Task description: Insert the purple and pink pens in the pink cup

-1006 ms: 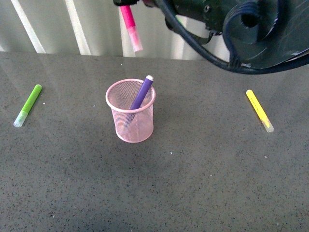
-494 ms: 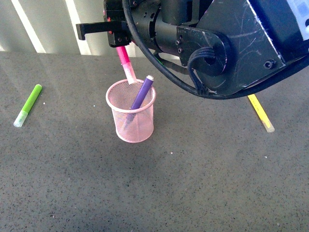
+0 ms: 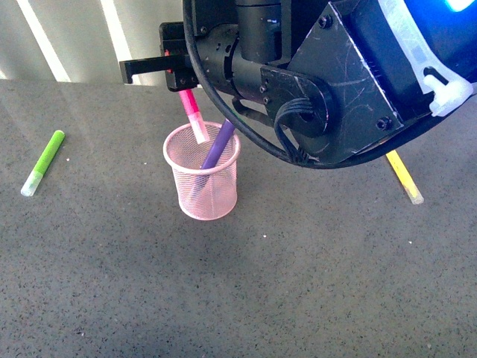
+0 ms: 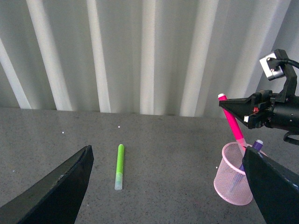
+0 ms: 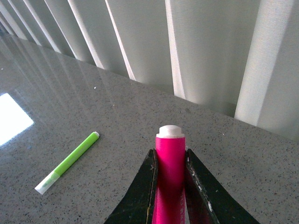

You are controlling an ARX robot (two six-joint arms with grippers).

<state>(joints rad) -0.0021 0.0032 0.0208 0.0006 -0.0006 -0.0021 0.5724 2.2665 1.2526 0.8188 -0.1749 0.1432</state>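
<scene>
The pink cup [image 3: 201, 183] stands upright on the grey table, seen too in the left wrist view as the pink cup [image 4: 231, 182]. The purple pen [image 3: 218, 147] leans inside it, its top hidden behind my right arm. My right gripper [image 3: 179, 78] is shut on the pink pen [image 3: 193, 110], which hangs nearly upright with its clear capped tip just inside the cup's rim. In the right wrist view the pink pen [image 5: 170, 172] sits clamped between both fingers [image 5: 142, 196]. My left gripper [image 4: 166, 186] is open, well to the left of the cup, holding nothing.
A lime-green marker [image 3: 43, 162] lies on the table at the left. A yellow marker [image 3: 405, 178] lies at the right, partly behind my right arm. A pale ribbed wall [image 3: 67, 37] runs along the table's far edge.
My right gripper has come down over the cup with the pink pen. The pen's tip went from high above the cup to just inside its rim.
</scene>
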